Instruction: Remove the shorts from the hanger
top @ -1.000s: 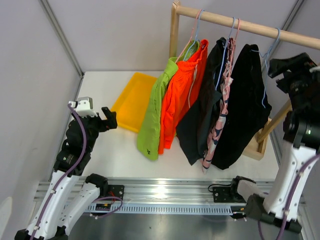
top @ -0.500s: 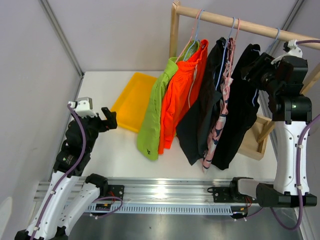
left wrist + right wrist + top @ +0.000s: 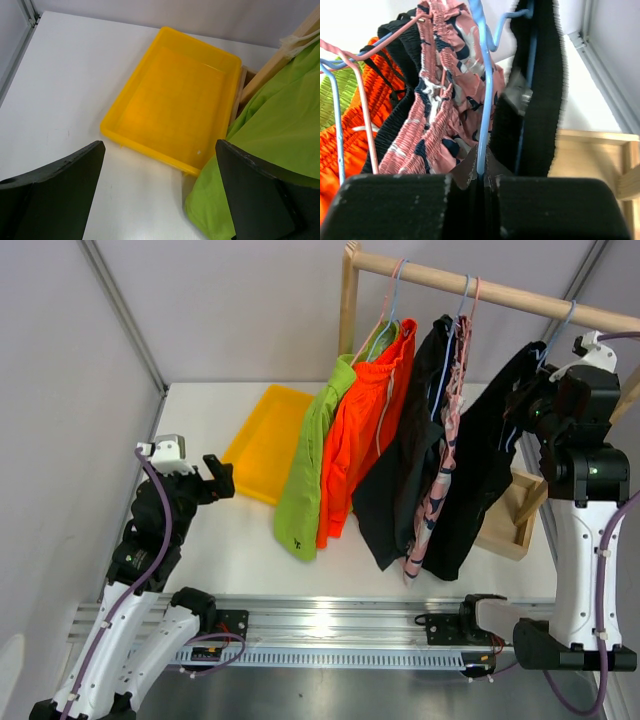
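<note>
Several shorts hang on hangers from a wooden rail (image 3: 480, 290): lime green shorts (image 3: 305, 480), orange shorts (image 3: 365, 440), black shorts (image 3: 400, 470), pink patterned shorts (image 3: 440, 470), and another black pair (image 3: 480, 470) at the right end. My right gripper (image 3: 535, 400) is shut on the thin blue wire of that last pair's hanger (image 3: 481, 125); the black waistband (image 3: 540, 90) hangs just right of the wire and the pink shorts (image 3: 445, 90) just left. My left gripper (image 3: 160, 190) stands open above the table, with the lime shorts (image 3: 270, 140) to its right.
A yellow tray (image 3: 265, 440) lies on the white table left of the rack, in front of the left gripper (image 3: 215, 478). The rack's wooden post (image 3: 347, 310) rises behind the lime shorts. Its wooden base frame (image 3: 505, 530) sits under the right black shorts.
The right arm swung in from the far right to the last hanger and its jaws closed on the blue wire. The black shorts' top was drawn to the right. The left arm stayed still.
</note>
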